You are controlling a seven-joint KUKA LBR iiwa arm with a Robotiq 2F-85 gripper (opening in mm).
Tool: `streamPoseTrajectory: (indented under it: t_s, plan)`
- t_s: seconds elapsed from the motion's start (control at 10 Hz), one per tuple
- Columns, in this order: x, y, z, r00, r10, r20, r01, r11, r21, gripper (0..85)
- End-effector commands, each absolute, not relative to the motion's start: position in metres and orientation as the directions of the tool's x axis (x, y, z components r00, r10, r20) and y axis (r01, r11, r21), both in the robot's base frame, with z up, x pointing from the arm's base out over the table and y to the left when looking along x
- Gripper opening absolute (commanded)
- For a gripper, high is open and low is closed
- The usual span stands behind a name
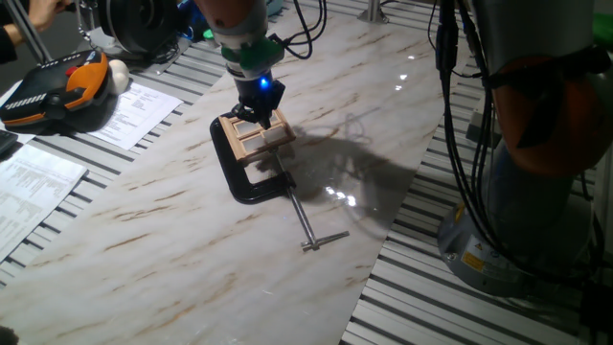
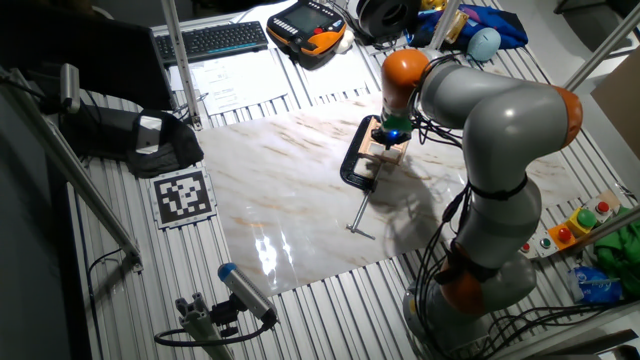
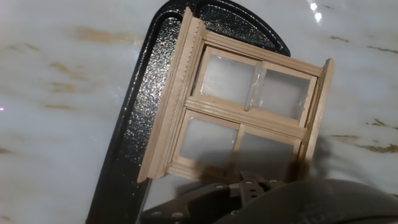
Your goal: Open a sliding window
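Tool [image 1: 259, 110] sits just above small tan wooden sliding window [image 3: 249, 118], clamped flat on marble desk [image 1: 144, 206] by black C-clamp [image 1: 251, 187]; can't tell if open/shut. Step: approach. Next: catch sash, slide.

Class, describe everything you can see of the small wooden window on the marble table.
The window is a small light tan wooden model: a rectangular moulded frame with pale frosted panes split by wooden bars. It lies flat on the marble table, held at one side by a black clamp. The claw is right over it; contact is unclear.
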State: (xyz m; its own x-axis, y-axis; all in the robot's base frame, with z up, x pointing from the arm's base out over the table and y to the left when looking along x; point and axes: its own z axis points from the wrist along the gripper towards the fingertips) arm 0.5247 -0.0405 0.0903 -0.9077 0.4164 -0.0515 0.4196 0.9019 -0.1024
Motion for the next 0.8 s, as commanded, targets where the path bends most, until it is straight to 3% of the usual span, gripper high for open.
streamPoseTrajectory:
  t_s: [0.0, 0.7]
  plan:
    - [0.525, -0.041, 0.088, -0.9, 0.432, -0.053, 0.436, 0.895, -0.1, 0.0]
    - [0.528, -0.047, 0.075, -0.86, 0.506, -0.062, 0.51, 0.853, -0.112, 0.0]
